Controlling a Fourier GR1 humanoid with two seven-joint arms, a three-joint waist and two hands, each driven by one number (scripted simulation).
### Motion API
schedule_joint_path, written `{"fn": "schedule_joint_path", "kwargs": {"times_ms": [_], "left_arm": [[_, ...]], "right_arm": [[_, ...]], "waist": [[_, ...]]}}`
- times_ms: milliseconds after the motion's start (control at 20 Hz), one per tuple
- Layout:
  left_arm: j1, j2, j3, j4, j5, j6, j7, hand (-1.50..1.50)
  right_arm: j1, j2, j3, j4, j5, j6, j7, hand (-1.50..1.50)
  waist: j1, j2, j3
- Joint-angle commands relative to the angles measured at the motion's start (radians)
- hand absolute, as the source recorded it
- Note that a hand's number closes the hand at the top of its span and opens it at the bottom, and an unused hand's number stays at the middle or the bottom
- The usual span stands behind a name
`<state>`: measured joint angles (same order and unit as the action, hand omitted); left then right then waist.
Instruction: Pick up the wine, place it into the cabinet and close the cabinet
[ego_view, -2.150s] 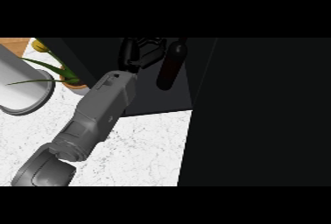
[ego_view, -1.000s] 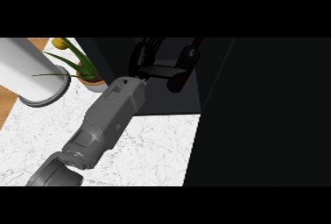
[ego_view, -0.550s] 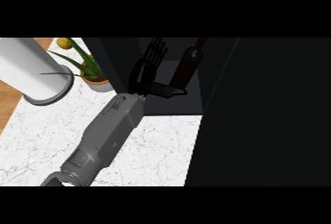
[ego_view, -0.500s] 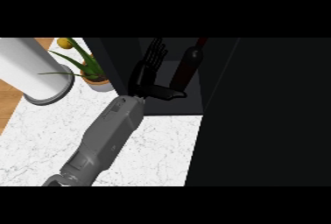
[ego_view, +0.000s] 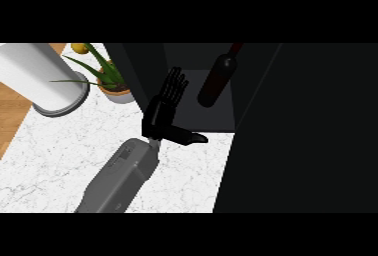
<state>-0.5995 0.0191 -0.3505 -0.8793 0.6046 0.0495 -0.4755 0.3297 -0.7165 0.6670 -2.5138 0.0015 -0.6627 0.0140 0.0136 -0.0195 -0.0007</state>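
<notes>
White marble counter (ego_view: 66, 150) runs under the scene, with a dark cabinet (ego_view: 295, 130) rising over its right side. Fingers (ego_view: 173, 86) of the one hand in view (ego_view: 164, 112) are straight and held together, reaching up along the cabinet's left wall, with the thumb stuck out to the right over the cabinet's front edge — they hold nothing. Which hand it is cannot be settled from the view alone; its grey forearm (ego_view: 118, 180) comes in from the lower left, so I take it for the left hand, and the other hand does not show. Just to the right of the fingers, apart from them, the wine (ego_view: 215, 82) stands inside the cabinet, a dark bottle with a reddish neck leaning toward the upper right. So the picking up and the placing look done — the bottle is in the compartment and no longer held. What seems left is to draw the hand clear and shut the cabinet; the broad dark panel at the right may be its open door, though I cannot tell for sure. Beyond the cabinet's left wall, on the counter, stand a potted plant (ego_view: 111, 82) and a white cylinder (ego_view: 40, 75), neither part of the job.
</notes>
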Motion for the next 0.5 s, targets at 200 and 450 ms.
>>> {"fn": "schedule_joint_path", "kwargs": {"times_ms": [200,450], "left_arm": [[0.285,0.049,-0.083,-0.36,-0.01,0.055,0.075,-1.5],[0.423,0.142,-0.051,-0.471,0.034,-0.028,0.064,-1.5]], "right_arm": [[0.046,-0.045,0.012,-0.205,0.009,-0.015,0.082,-1.5],[0.048,-0.111,-0.018,-0.208,-0.043,0.035,0.071,-1.5]], "waist": [[0.0,0.006,0.0],[-0.007,0.013,0.0]]}}
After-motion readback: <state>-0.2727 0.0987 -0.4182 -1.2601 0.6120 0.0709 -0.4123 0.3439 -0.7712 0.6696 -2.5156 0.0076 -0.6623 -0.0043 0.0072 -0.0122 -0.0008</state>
